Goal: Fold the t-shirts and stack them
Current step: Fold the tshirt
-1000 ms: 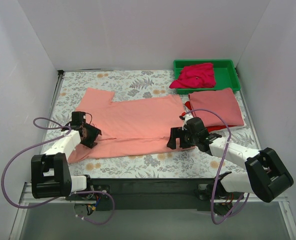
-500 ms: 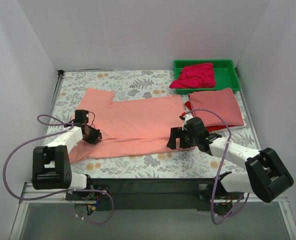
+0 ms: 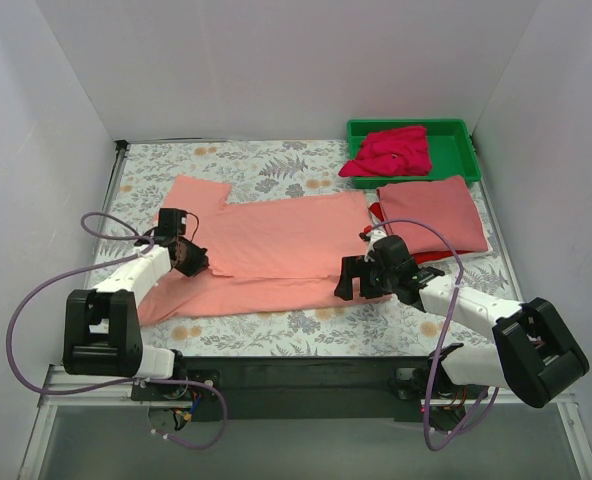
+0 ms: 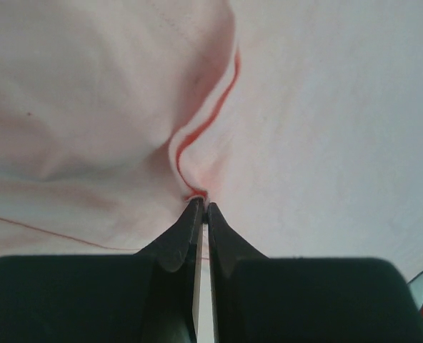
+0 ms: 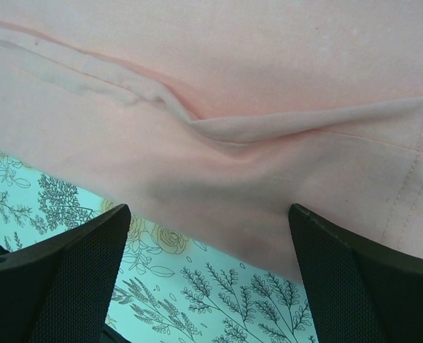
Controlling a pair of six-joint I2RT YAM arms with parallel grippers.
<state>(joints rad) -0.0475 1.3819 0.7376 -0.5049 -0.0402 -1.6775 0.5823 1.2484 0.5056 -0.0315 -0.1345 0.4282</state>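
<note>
The light salmon-pink t-shirt (image 3: 276,245) lies spread across the middle of the table. My left gripper (image 3: 189,258) is shut on a pinched fold of it (image 4: 197,187) near its left side, where the cloth bunches at the fingertips. My right gripper (image 3: 354,277) is open just above the shirt's lower right edge (image 5: 269,207), fingers wide apart and holding nothing. A folded dusty rose t-shirt (image 3: 431,212) lies at the right on top of a red one (image 3: 376,212). A crumpled magenta t-shirt (image 3: 389,151) lies in the green tray (image 3: 456,150).
The floral tablecloth (image 3: 276,325) shows along the near edge and at the back left. The green tray stands at the back right corner. White walls close in the table on three sides. Purple cables loop beside both arms.
My left gripper has moved away from the near edge and to the right, and has closed on the shirt. The right gripper has barely moved.
</note>
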